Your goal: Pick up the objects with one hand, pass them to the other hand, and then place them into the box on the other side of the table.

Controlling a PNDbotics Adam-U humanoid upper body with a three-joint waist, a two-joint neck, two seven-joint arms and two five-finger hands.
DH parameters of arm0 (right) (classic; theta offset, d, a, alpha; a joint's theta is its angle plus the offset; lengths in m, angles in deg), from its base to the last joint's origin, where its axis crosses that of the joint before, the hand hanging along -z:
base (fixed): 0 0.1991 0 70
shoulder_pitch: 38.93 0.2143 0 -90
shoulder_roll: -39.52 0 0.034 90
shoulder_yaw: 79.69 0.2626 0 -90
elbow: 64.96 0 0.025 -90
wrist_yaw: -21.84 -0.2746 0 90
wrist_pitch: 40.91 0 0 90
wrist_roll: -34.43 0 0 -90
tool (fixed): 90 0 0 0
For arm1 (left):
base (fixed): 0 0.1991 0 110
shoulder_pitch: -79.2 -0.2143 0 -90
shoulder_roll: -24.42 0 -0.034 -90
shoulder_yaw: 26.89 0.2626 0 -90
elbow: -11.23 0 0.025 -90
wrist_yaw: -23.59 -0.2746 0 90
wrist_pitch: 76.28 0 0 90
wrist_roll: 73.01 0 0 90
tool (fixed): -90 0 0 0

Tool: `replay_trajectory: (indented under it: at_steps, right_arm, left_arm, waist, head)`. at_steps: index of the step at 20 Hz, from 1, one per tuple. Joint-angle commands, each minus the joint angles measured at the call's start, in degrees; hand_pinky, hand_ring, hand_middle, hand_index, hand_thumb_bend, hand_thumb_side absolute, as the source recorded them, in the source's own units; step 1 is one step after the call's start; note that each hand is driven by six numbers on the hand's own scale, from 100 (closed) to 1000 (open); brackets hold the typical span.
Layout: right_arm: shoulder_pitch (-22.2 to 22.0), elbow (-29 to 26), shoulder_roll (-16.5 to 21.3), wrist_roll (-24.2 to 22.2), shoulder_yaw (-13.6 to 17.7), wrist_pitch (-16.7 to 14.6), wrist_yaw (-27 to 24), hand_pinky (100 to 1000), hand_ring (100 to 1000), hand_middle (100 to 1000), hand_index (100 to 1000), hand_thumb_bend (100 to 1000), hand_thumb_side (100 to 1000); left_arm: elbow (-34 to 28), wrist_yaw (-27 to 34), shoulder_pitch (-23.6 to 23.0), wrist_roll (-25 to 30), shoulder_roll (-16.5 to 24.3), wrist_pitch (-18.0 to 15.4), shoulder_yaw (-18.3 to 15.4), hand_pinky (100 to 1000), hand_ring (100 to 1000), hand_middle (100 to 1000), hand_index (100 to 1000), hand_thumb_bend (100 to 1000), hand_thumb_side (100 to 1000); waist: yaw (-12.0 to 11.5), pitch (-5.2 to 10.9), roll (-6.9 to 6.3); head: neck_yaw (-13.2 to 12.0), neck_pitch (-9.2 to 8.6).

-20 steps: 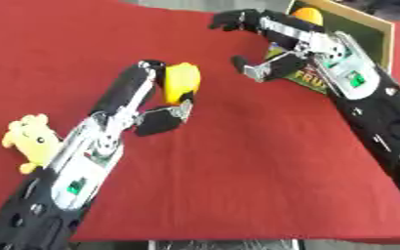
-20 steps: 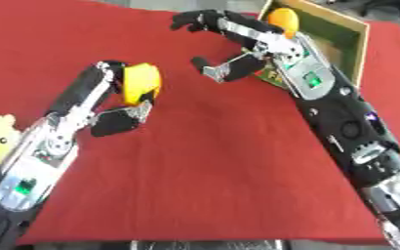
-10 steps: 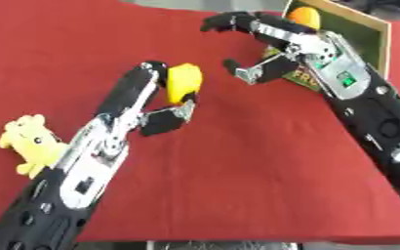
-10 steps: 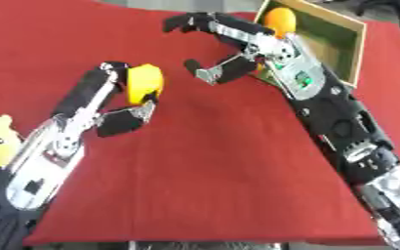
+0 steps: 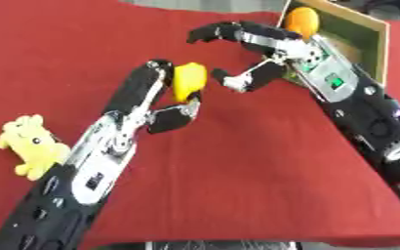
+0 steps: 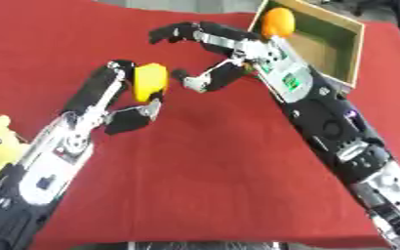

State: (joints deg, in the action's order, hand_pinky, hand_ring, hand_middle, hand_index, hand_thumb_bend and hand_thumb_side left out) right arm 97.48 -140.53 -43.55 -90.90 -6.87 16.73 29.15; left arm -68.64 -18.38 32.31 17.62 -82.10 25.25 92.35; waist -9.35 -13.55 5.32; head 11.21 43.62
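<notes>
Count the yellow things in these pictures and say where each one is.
2. A yellow object is held in the left hand above the red table; a yellow plush toy lies at the table's left edge.

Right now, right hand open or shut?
Open. The right hand has its fingers and thumb spread, holding nothing, beside the yellow object in the left hand.

A red cloth [image 5: 237,185] covers the table (grey floor [image 6: 220,5] beyond).
</notes>
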Motion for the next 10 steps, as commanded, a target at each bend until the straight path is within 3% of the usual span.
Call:
replay_trajectory:
  at_steps: [1,10]
  right_arm:
    - [1.1,-1.5,1.1,-16.6,-0.2,-14.9,-0.1,950,1000,893,1000,100,355]
    - [0.8,-4.1,2.2,-16.6,-0.8,-12.8,-2.0,954,1000,889,998,100,367]
  left_arm:
    - [-0.3,-1.0,1.4,-0.8,-0.5,-0.5,-0.5,621,623,557,600,100,408]
    - [-0.5,-6.4,0.7,-1.9,-0.1,-2.2,-0.4,628,626,559,598,100,343]
  waist:
    - [0.2,0.84,-0.12]
    - [0.8,0.83,0.11]
  head:
    - [0.0,-0.53]
    - [-1.2,-0.91]
